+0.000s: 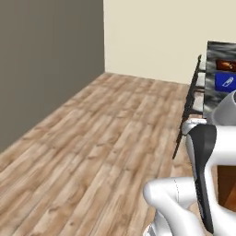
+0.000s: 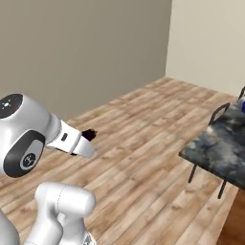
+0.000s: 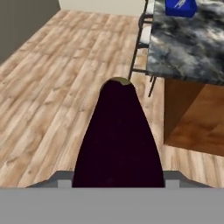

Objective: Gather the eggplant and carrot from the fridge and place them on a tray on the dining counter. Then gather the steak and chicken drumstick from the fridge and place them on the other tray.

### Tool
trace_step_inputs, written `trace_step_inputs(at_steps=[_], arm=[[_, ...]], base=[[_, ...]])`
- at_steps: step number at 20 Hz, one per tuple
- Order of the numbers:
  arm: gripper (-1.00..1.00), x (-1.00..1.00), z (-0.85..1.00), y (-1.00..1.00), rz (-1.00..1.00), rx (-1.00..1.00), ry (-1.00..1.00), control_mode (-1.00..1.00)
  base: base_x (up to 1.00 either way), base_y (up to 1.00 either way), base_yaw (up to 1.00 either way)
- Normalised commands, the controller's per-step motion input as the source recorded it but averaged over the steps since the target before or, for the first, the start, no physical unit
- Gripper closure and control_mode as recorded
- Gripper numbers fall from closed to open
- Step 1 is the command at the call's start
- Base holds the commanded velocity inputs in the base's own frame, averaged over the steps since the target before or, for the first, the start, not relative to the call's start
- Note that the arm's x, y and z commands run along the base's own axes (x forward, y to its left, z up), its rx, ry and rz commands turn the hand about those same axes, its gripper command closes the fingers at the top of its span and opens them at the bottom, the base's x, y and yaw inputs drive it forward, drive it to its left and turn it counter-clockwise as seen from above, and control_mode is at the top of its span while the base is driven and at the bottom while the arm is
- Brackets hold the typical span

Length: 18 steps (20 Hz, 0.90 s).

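The eggplant [image 3: 118, 140], dark purple with a pale stem cap at its far end, fills the lower centre of the hand view, gripped in the hand [image 3: 118, 183] above the wooden floor [image 3: 52, 87]. In the upper right of that frame stands the dining counter [image 3: 188, 43], its marbled top carrying the other tray [image 3: 180, 7] at the far end. In the left base view, the tray [image 1: 227, 65] lies just beyond the blue one at the right edge.
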Motion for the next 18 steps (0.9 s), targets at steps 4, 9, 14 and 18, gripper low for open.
trace_step_inputs(at_steps=[4, 9, 14, 18], arm=[[1.00, 0.00, 0.00, 0.00, 0.00, 0.00, 0.00, 1.00], [1.00, 0.00, 0.00, 0.00, 0.00, 0.00, 0.00, 1.00], [1.00, 0.00, 0.00, 0.00, 0.00, 0.00, 0.00, 1.00], [1.00, 0.00, 0.00, 0.00, 0.00, 0.00, 0.00, 1.00]], base=[[0.66, 0.52, -0.46], [0.70, 0.59, -0.46], [0.77, 0.66, -0.44], [0.78, 0.66, -0.43]])
